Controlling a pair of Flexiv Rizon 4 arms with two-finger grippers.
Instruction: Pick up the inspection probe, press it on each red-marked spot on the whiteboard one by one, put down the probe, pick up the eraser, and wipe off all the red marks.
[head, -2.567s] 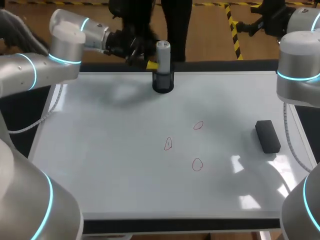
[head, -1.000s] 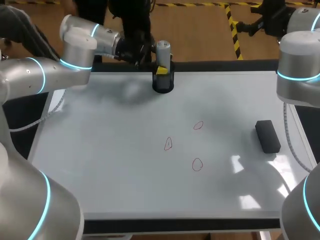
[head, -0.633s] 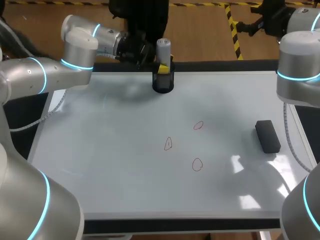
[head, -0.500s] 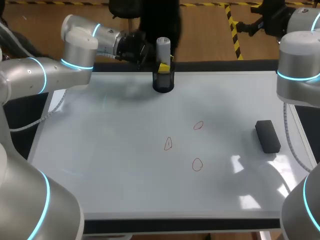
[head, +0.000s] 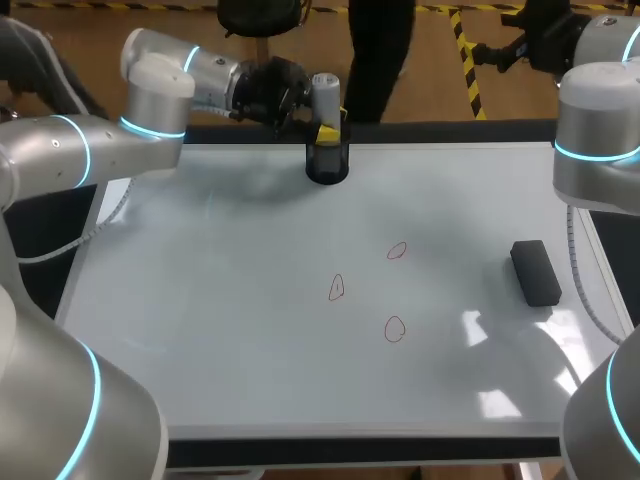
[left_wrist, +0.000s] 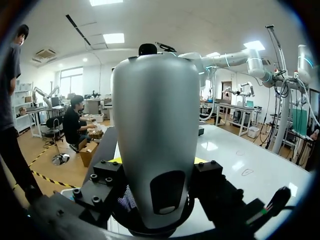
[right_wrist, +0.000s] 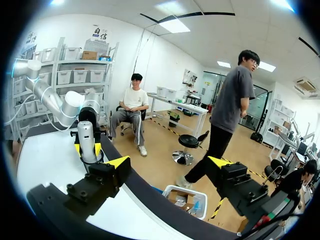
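Pincer (left_wrist: 159, 161) of our left arm grips the inspection probe (head: 325, 100) in its holder (head: 327, 168): we judge this to be the pick-up step.

Both yellow-tipped fingers (left_wrist: 116, 160) press on opposite sides of the probe, which stands upright in the black holder at the far edge of the whiteboard (head: 200, 300). The next move calls for a straight lift clear of the holder. Then we carry the probe toward the three red marks (head: 337, 288) (head: 397, 250) (head: 394, 328) near the board's middle and press each in turn. Further right, the eraser (head: 536, 271) lies flat near the board's right edge, waiting for the wiping step. Our right pincer (right_wrist: 169, 162) hangs beyond the far right corner, tips wide apart and holding nothing.
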